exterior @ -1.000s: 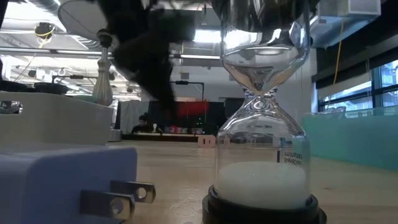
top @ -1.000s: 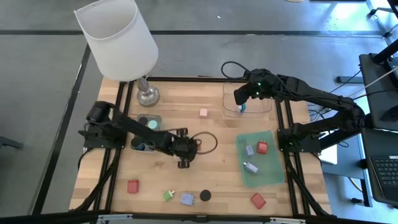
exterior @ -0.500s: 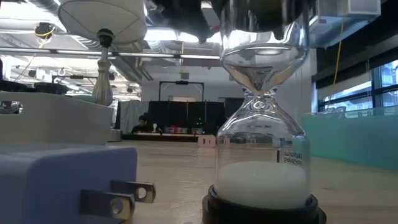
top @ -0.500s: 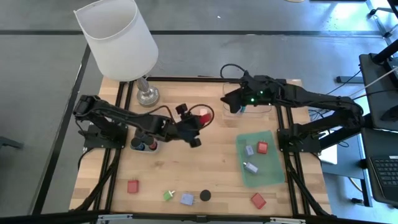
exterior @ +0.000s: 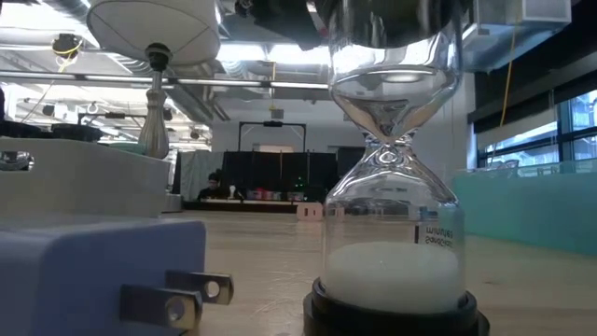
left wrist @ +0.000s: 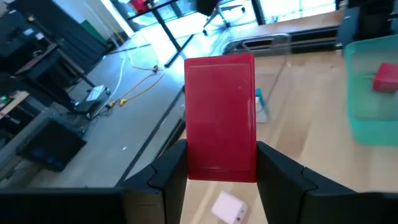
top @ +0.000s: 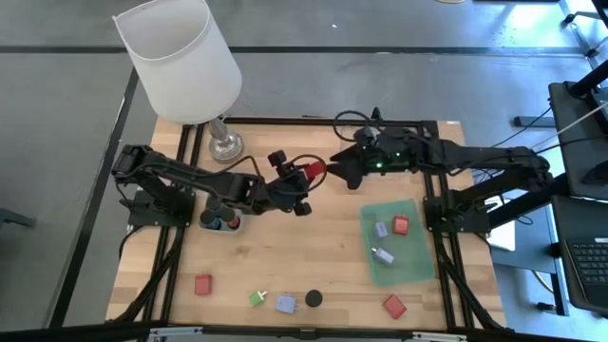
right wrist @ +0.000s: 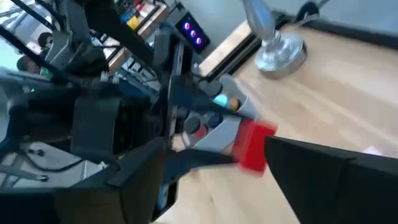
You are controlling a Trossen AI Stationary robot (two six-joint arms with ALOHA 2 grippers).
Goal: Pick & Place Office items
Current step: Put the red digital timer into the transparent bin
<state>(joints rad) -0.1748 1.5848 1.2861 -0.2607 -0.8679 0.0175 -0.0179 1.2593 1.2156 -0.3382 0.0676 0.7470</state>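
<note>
One red block [left wrist: 220, 117] pinched in my left gripper [top: 302, 180]; light, rigid, grab flat sides; right gripper [top: 334, 167] spread nearby.

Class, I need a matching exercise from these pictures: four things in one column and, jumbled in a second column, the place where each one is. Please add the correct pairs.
Things
1. red block
2. black round cap
3. lamp
4. lilac-blue block

Places
A. inside the green tray
B. between the left gripper fingers, above the table
C. table's far left corner
D. on bare wood near the front edge

Pairs: 1-B, 2-D, 3-C, 4-A
</note>
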